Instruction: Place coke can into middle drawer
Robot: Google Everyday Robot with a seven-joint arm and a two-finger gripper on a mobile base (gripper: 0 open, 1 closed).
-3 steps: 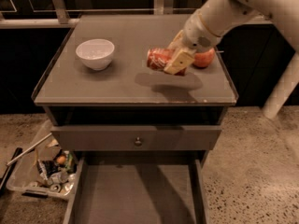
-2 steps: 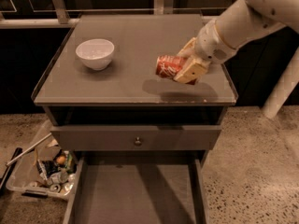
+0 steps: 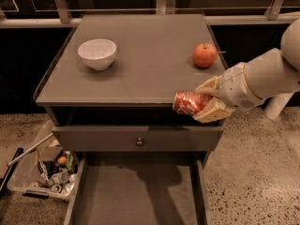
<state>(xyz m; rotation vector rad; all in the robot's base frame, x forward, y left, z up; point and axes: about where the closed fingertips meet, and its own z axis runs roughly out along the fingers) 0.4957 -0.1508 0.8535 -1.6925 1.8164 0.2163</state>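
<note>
Red can [image 3: 186, 102] in apparently cream hand [image 3: 200, 103]

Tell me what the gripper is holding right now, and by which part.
The gripper holds the coke can sideways at the front right edge of the cabinet top. It is clamped across the can's body at the end nearer the arm.

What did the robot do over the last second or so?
The gripper, clamped on the coke can, carried it from over the tabletop beside the apple forward to the front edge, above the open middle drawer. Nothing was let go. The apple, bowl and drawer stayed put.
</note>
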